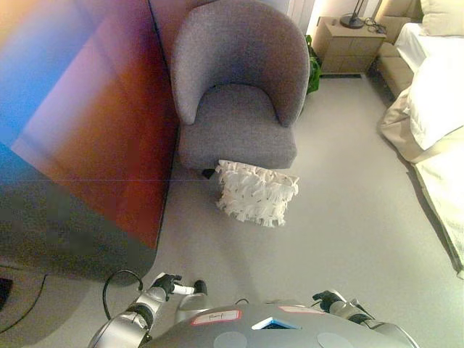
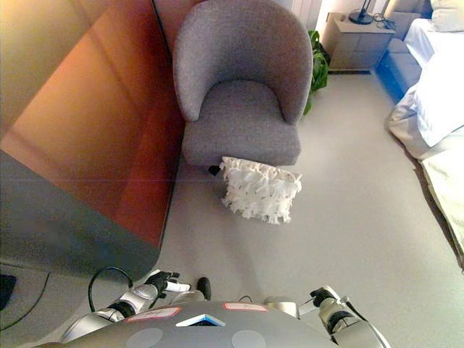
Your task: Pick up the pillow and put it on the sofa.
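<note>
On the pale grey bedroom floor (image 1: pixel 348 217) I see the white fringed fabric pillow (image 1: pixel 257 192) leaning against the grey upholstered tub sofa (image 1: pixel 239 87), soft and light, best squeezed at both sides by my left robot hand (image 1: pixel 168 284) and right robot hand (image 2: pixel 324 298), both low, wide open, empty.

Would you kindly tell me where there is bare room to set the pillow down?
The grey upholstered armchair's seat is bare between its curved sides. Open floor lies between chair and white bed. It is crowded at the chair's front, where the white fringed pillow leans.
</note>
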### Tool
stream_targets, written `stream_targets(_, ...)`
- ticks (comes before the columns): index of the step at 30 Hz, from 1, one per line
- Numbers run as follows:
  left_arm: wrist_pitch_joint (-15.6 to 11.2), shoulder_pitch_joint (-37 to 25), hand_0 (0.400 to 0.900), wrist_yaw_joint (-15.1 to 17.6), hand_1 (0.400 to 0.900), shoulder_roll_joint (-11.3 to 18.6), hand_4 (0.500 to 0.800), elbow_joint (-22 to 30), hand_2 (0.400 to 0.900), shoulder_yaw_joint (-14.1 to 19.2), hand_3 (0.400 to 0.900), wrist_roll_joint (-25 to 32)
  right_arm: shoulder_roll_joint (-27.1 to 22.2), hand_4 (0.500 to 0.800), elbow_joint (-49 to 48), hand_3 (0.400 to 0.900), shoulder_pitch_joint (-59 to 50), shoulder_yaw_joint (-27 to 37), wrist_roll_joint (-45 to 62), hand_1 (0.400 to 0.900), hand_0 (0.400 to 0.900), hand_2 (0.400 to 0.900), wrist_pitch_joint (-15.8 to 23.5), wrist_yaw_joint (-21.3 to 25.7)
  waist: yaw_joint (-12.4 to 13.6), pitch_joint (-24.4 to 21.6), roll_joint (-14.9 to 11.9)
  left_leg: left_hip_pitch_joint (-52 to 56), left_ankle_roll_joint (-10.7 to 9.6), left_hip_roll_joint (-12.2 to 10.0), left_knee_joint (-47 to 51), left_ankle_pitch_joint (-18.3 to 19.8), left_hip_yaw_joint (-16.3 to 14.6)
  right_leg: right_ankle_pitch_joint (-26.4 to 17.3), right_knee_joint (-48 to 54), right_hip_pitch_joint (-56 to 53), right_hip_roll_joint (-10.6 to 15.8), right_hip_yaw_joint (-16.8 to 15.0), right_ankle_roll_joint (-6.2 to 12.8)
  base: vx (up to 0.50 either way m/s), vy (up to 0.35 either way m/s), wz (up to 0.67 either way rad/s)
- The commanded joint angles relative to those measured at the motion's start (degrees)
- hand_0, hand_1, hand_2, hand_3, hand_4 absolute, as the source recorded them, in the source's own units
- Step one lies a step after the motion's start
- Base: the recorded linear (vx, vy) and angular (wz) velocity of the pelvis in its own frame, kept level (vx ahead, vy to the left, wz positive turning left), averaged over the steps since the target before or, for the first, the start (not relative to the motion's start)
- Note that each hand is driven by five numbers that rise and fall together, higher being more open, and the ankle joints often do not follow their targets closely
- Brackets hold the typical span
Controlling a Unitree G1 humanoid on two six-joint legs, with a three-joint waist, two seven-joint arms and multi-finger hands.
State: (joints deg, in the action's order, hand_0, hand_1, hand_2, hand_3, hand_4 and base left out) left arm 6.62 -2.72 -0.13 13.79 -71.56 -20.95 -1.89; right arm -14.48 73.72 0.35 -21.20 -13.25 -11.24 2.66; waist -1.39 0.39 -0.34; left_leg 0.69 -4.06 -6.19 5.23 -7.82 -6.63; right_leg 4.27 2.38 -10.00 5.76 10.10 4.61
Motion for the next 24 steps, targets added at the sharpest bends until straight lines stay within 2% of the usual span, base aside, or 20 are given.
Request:
stream_targets(1, 0.7, -2.2, 0.900, -1.3, 0.900, 0.0, 0.800, -2.8, 0.900, -0.8, 0.900, -0.8, -0.8, 0.800, 2.2, 0.900, -6.2, -0.9, -0.1, 0.900, 0.900, 0.900, -1.6, 0.4, 0.9, 3.1, -1.1, 6.2, 0.7, 0.3, -0.2, 9.8, -0.7, -5.6, 2.4, 4.2, 2.5, -1.5, 3.33, 0.00, 0.000, 0.00)
stream_targets(11, 0.8, -2.4, 0.900, -1.2, 0.900, 0.3, 0.800, -3.0, 0.900, -0.3, 0.900, -0.7, -0.7, 0.800, 2.2, 0.900, -6.3, -0.7, 0.5, 0.900, 0.900, 0.900, -2.4, 0.8, 0.9, 3.4, -1.1, 6.0, 0.7, 0.2, -0.2, 9.7, -0.7, -5.2, 1.8, 4.4, 2.4, -1.3, 3.16, 0.00, -0.015, -0.01)
stream_targets(15, 1.1, -2.1, 0.900, -0.9, 0.900, 0.9, 0.800, -3.1, 0.900, -0.1, 0.900, -0.9, -0.6, 0.800, 2.1, 0.900, -6.4, -0.6, 2.5, 0.900, 0.900, 0.900, -2.8, 0.9, 0.6, 3.6, -1.1, 6.3, 1.0, -0.6, -0.2, 9.5, -0.8, -3.4, -0.9, 5.1, 1.2, -2.1, 2.34, 0.03, -0.122, -0.05)
stream_targets(18, 2.0, -2.5, 0.900, 0.9, 0.900, 1.2, 0.800, -3.3, 0.900, 0.5, 0.900, 0.8, -0.6, 0.800, 2.0, 0.900, -6.9, -0.5, 4.8, 0.900, 0.900, 0.900, -2.6, 1.8, 0.2, 4.3, -1.4, 5.7, 0.9, -2.1, -2.1, 9.2, -0.2, -1.5, -4.1, 6.7, -0.7, -4.0, 0.83, 0.00, -0.211, -0.09)
stream_targets(20, 2.2, -2.7, 0.900, 1.5, 0.900, 1.4, 0.800, -3.4, 0.900, 1.0, 0.900, 2.6, -0.7, 0.800, 2.0, 0.900, -7.3, -0.6, 5.4, 0.900, 0.900, 0.900, -2.1, 2.2, 0.0, 4.9, -1.8, 4.3, 0.7, -2.9, -5.1, 9.6, 0.6, -0.8, -5.8, 7.9, -1.4, -4.8, 0.01, 0.00, -0.223, -0.11)
stream_targets(21, 2.3, -2.8, 0.900, 2.7, 0.900, 1.2, 0.800, -3.7, 0.900, 2.8, 0.900, 5.7, -1.0, 0.800, 2.0, 0.900, -7.7, -0.4, 5.6, 0.900, 0.900, 0.900, -1.7, 2.4, -0.1, 5.9, -2.7, 2.5, 0.7, -4.0, -10.9, 10.5, 0.9, -0.7, -7.6, 8.7, -2.0, -5.5, -0.93, 0.03, -0.279, -0.22)
stream_targets(24, 1.8, -1.6, 0.900, 3.9, 0.900, 1.1, 0.800, -3.5, 0.900, 6.3, 0.900, 8.2, -1.7, 0.800, 2.1, 0.900, -7.9, 0.0, 5.0, 0.900, 0.900, 0.900, -1.5, 0.5, 0.1, 7.4, -4.4, -1.2, 2.1, -5.0, -24.3, 10.9, 1.1, -0.5, -9.1, 9.1, -2.4, -6.2, -2.75, 0.09, -0.312, -0.37)
